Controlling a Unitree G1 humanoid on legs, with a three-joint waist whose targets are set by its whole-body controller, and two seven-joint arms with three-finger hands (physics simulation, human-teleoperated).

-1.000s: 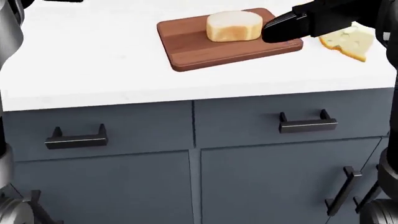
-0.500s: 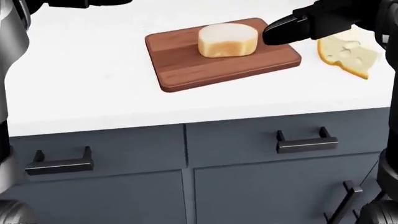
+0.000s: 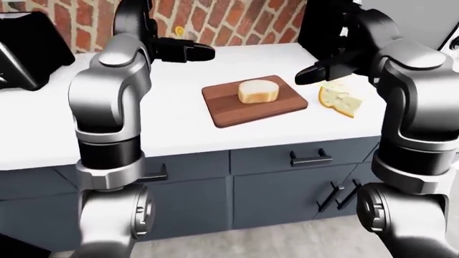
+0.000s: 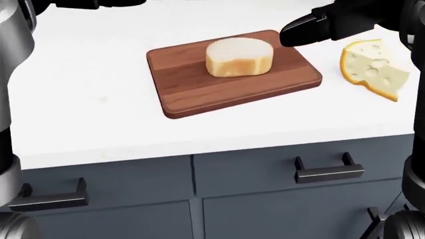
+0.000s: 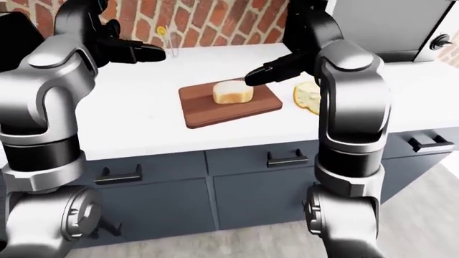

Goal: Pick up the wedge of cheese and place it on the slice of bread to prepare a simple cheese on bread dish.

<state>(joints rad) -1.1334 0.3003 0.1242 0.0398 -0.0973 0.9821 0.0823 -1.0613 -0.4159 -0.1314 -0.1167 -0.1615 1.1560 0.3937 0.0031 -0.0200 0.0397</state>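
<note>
— Which way is the wedge of cheese pointing?

— It is lying flat on the white counter, just right of the cutting board in the head view and clear of its edge. Its curved rind is facing the board, and its long axis is running from upper left down to lower right, toward the counter's near edge.

— And the slice of bread?

— It is sitting on the board, a little above the board's middle, with its long side running left to right. It is looking thick and pale, with a light crust round it.

— What is the right hand doing?

— It is hanging over the board's upper right corner, dark fingers stretched out together and pointing left toward the bread. It is holding nothing; the cheese is lying apart from it, down and to the right. The dark, grey-banded arm is rising from below and bending in to the left near the top of the eye views.

— Are those fingers closed?

— They are looking drawn into one tapered shape, but I cannot tell for sure whether they are pressed together.

— The left hand?

— It is raised over the far left part of the counter, well away from the board, fingers pointing right. I cannot tell how far apart they are standing; it is gripping nothing I can see.

— How is the cheese looking?

— Pale yellow, with a darker orange rind and a few round holes in the top face.

— Anything else about?

— Dark blue drawers with black handles under the counter, and a brick wall beyond it.
</note>
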